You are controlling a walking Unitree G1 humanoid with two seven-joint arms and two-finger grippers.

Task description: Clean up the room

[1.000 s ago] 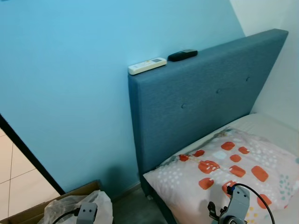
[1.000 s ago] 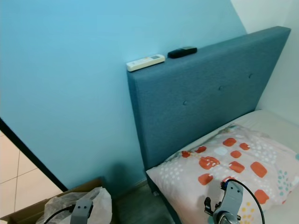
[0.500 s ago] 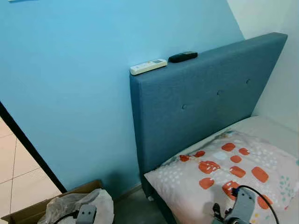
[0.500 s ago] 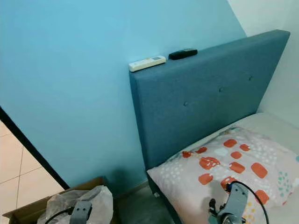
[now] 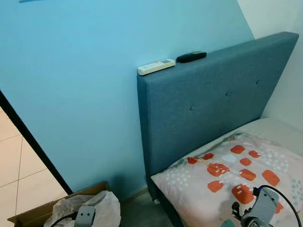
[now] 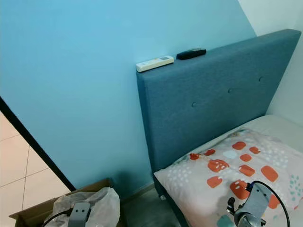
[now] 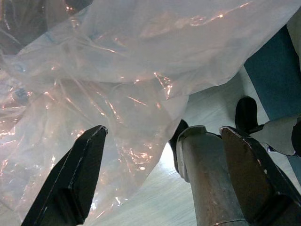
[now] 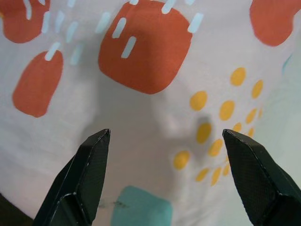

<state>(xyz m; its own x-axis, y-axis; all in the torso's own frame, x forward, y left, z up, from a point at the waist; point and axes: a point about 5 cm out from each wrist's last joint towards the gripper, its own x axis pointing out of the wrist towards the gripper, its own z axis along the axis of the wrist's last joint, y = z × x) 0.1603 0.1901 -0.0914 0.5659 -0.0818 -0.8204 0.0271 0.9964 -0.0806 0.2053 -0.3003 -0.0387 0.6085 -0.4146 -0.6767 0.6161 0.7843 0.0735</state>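
A white remote (image 5: pixel 155 66) and a black remote (image 5: pixel 191 56) lie on top of the blue headboard (image 5: pixel 213 99). A pillow (image 5: pixel 232 175) with orange patches rests on the bed below it. My right gripper (image 8: pixel 164 179) hangs open just above the pillow, nothing between its fingers. My left gripper (image 7: pixel 160 174) is open over a crumpled clear plastic bag (image 7: pixel 117 84), which sits in a cardboard box (image 5: pixel 42 210) on the floor at the lower left. Both wrists, left (image 5: pixel 85 217) and right (image 5: pixel 260 215), show at the bottom of the eye views.
A light blue wall (image 5: pixel 85 85) stands behind the headboard. A dark strip (image 5: pixel 33 142) runs diagonally along the wall's base beside beige floor tiles (image 5: pixel 19 175). Grey floor (image 5: pixel 139 213) lies between the box and the bed. A white wall (image 5: pixel 289 94) borders the bed's right side.
The camera has swung slightly left, so the whole scene has shifted right. My right wrist has drifted right in the picture. Nothing else has moved.
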